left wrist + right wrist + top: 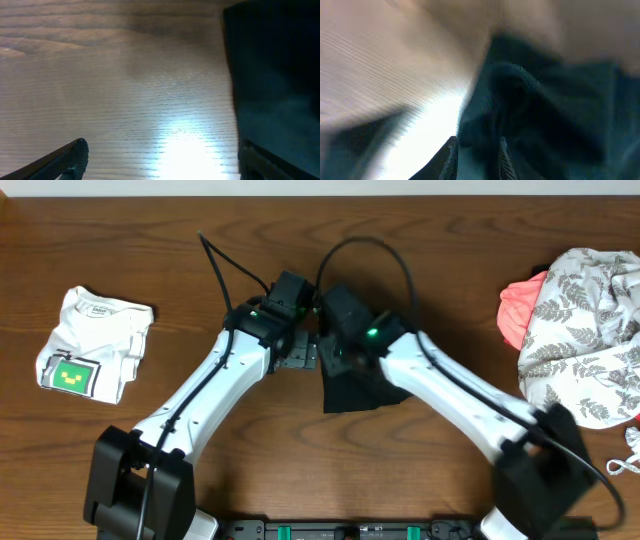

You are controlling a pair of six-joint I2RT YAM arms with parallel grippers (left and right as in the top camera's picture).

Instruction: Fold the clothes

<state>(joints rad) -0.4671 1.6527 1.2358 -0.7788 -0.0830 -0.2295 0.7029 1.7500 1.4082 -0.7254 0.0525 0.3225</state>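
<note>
Overhead: both arms meet at the middle of the table (pixel 200 240). The black garment (pixel 350 388) lies there as a dark, roughly square piece. The right arm (pixel 450 395) crosses over it and blocks my look at its right side. The left gripper (pixel 298 358) sits just beside the garment's left edge. The right gripper (pixel 335 358) is over its upper left corner. Far left, well apart, is a folded white shirt (pixel 95 340) with a green patch. Far right is a heap of leaf-print cloth (pixel 585 330) with a coral piece (pixel 520 310) against it.

Left wrist: the fingers (pixel 70 157) are spread wide, with only bare wood between them and nothing held. The black garment fills the right side of the view, and the right-hand finger sits at its edge.

Right wrist: heavy blur. Dark cloth is bunched up right at the fingertips (pixel 451 157). The jaws look narrowly parted, but I cannot tell whether any fabric is pinched between them.
</note>
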